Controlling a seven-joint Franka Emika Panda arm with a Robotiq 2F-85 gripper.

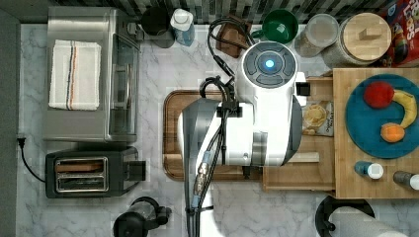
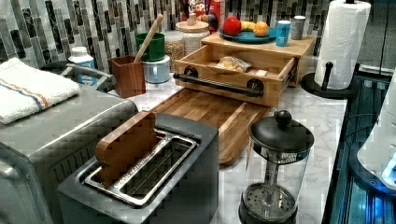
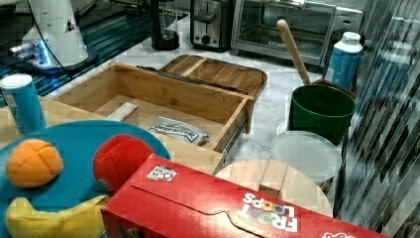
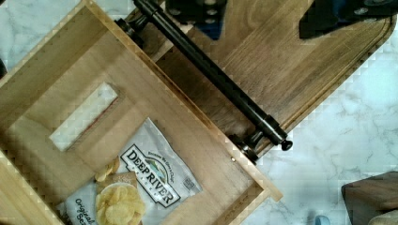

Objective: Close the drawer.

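The drawer (image 2: 236, 70) was seen pulled fully out over the cutting board (image 2: 212, 114), a Deep River chip bag (image 4: 136, 185) inside. Approach step was judged in hand, nothing pushed yet. Jaws were part open. Next, contact on the black bar handle (image 4: 213, 75) and a straight push inward were judged needed.

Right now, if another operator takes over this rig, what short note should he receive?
Tool: above the handle; dark finger parts show at the edge of the wrist view. It is part open.
Drawer: pulled out over the cutting board, under the slab carrying the blue plate. Inside lie a chips bag and a small block.
Done: nothing yet; the drawer is open.
Left: push the drawer front until it is closed.
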